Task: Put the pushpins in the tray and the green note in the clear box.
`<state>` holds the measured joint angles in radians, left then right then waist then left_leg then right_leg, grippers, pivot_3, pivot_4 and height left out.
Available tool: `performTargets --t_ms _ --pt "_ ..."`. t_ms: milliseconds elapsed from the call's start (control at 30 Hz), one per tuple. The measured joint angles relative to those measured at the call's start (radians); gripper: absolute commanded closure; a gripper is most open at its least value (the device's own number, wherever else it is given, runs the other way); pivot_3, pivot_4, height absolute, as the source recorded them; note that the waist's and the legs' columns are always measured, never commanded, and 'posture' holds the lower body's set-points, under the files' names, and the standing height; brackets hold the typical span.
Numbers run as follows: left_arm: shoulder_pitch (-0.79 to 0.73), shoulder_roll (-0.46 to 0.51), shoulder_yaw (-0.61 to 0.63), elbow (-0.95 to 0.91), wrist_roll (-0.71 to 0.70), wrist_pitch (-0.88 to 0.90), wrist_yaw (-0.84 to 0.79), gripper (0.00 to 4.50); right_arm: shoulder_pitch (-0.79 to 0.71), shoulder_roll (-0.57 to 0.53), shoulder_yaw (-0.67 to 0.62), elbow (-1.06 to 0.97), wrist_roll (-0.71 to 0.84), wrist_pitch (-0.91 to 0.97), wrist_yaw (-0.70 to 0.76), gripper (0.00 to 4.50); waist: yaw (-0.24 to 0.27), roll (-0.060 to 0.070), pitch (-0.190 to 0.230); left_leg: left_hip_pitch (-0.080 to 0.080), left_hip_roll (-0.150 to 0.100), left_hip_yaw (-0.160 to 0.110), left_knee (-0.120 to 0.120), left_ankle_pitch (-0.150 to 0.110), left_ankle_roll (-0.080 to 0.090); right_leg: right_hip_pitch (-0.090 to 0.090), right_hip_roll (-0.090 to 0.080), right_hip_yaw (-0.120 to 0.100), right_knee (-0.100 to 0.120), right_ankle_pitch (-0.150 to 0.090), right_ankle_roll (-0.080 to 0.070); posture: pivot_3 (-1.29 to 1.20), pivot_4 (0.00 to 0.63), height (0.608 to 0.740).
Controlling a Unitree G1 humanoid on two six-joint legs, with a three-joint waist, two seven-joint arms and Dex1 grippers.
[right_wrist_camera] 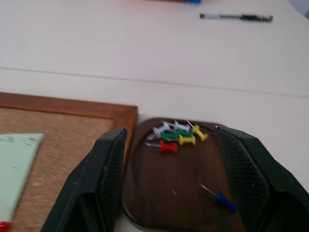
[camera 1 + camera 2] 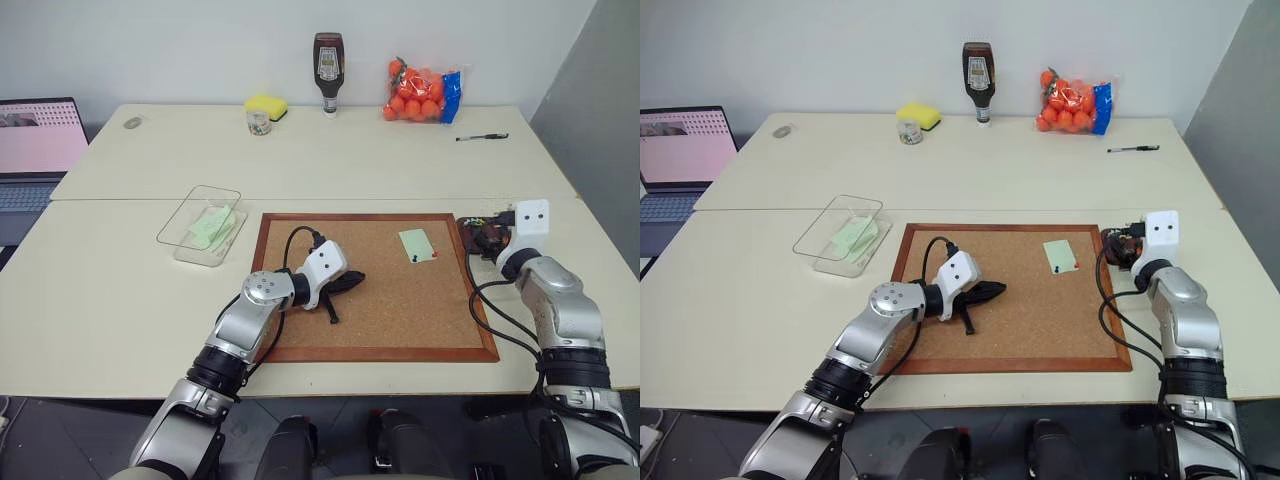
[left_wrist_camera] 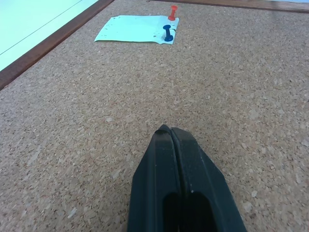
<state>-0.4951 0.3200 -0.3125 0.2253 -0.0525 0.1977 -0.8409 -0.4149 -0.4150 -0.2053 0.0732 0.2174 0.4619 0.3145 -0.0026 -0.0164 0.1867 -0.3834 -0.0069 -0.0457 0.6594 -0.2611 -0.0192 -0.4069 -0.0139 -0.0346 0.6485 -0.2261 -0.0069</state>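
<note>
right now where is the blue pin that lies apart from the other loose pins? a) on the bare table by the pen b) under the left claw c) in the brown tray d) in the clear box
c: the blue pin lies in the tray, apart from the cluster of pins at its far end, between the open right claw's fingers.

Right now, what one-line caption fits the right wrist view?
Open right tool over the brown tray holding white, green, yellow, red and blue pushpins, beside the corkboard.
</note>
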Motion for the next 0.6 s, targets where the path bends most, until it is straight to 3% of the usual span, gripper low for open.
performTargets --t_ms 233,600 --pt "-0.002 0.001 0.000 0.008 0.002 -0.009 -0.001 4.50 0.115 0.008 0.087 -0.134 0.009 0.054 0.059 1.54 0.000 0.000 0.000 0.001 0.000 -0.002 0.000 0.000 0.000 0.000 0.000 0.001 0.000 0.000 0.000 0.00 0.150 0.740" --pt "-0.003 0.001 0.000 0.009 0.002 -0.010 -0.003 4.50 0.121 0.074 0.154 -0.122 -0.010 0.058 0.045 1.54 0.000 0.000 0.000 0.000 0.000 -0.002 0.000 0.000 0.000 0.000 0.000 0.000 0.000 0.000 0.000 0.00 0.150 0.740"
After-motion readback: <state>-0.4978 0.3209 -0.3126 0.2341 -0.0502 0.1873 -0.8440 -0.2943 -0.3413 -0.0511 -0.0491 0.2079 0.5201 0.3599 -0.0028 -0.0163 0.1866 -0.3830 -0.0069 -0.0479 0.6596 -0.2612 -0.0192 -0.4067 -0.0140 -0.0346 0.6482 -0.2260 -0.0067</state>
